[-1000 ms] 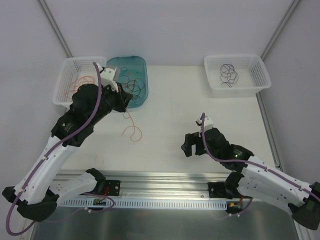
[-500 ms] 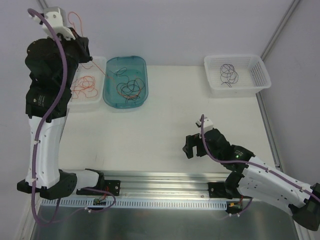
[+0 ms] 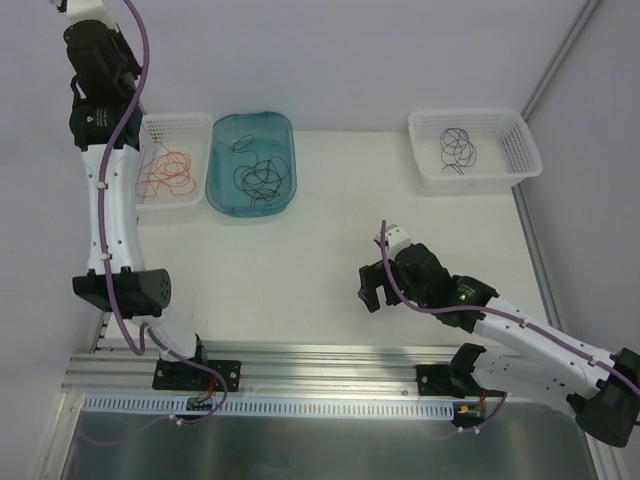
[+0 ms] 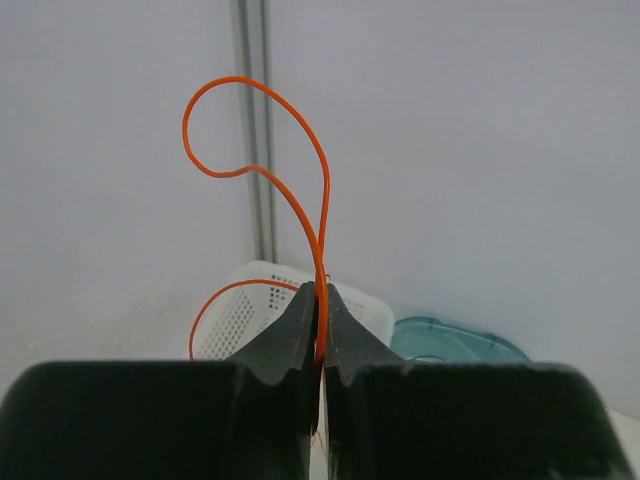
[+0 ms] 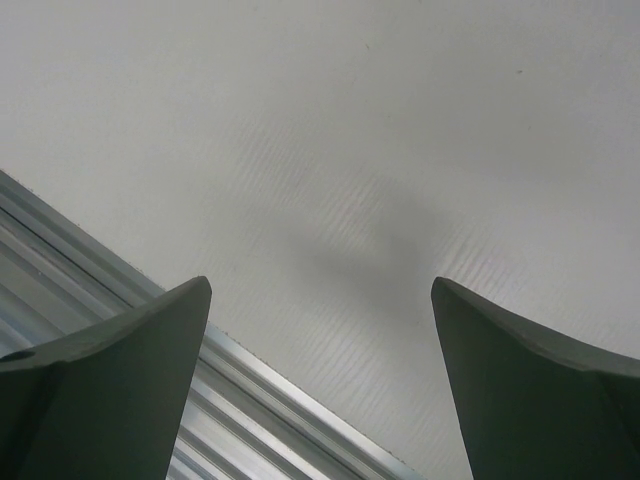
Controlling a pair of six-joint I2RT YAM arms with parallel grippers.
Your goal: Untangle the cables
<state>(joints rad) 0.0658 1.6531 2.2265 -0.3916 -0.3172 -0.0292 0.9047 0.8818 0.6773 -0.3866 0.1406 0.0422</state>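
Observation:
My left gripper [image 4: 320, 300] is shut on an orange-red cable [image 4: 240, 79], which curls upward from the jaws in a loop. The gripper is raised high over the back left corner, and its fingers do not show in the top view. More orange-red cables [image 3: 165, 170] lie in the left white basket [image 3: 196, 122]. Tangled black cables [image 3: 262, 178] lie in the teal tray [image 3: 222, 190]. Dark purple cables [image 3: 458, 145] lie in the right white basket [image 3: 520, 150]. My right gripper [image 3: 372, 290] is open and empty, low over the table near the front rail; it also shows in the right wrist view [image 5: 320, 285].
The left white basket [image 4: 260, 300] and the teal tray [image 4: 450, 340] show below my left jaws. An aluminium rail [image 5: 100, 300] runs along the table's near edge [image 3: 320, 360] under my right gripper. Grey walls with metal posts [image 4: 252, 130] enclose the back and sides.
My left arm has swung up from beside the teal tray to high over the left basket, lifting the orange-red cable off the table. My right gripper has shifted slightly left.

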